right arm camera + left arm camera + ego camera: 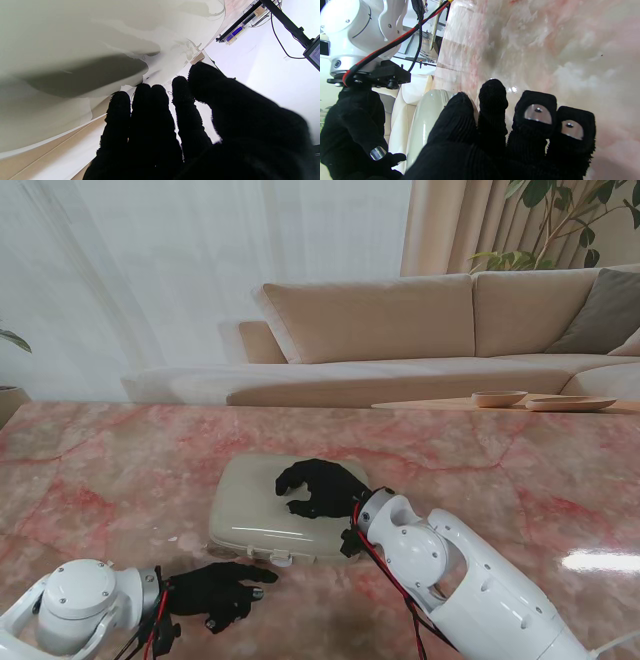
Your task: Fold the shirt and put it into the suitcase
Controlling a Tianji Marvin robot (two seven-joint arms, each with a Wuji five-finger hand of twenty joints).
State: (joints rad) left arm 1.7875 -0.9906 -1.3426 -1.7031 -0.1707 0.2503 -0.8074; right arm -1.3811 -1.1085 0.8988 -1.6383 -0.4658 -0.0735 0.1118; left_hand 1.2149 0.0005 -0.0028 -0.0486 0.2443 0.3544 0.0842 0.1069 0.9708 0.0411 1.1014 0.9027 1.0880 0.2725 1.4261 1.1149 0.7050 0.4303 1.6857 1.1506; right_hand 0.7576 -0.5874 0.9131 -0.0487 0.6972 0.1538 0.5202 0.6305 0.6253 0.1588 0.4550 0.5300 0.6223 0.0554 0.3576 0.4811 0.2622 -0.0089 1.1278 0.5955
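Observation:
A small cream hard-shell suitcase [262,510] lies closed on the pink marble table, its latches facing me. My right hand [318,486] in a black glove is turned on its side over its lid with fingers curled, holding nothing; the right wrist view shows the fingers [150,120] against the pale shell [62,50]. My left hand [222,590] hovers over the table just in front of the case's near edge, fingers apart and empty. In the left wrist view the case's rounded edge [425,122] stands beside my left fingers [492,105]. No shirt shows in any view.
The marble table [120,480] stretches wide on both sides of the case. Beyond its far edge stands a beige sofa [400,330]. Wooden bowls [498,398] sit on a low surface at the far right.

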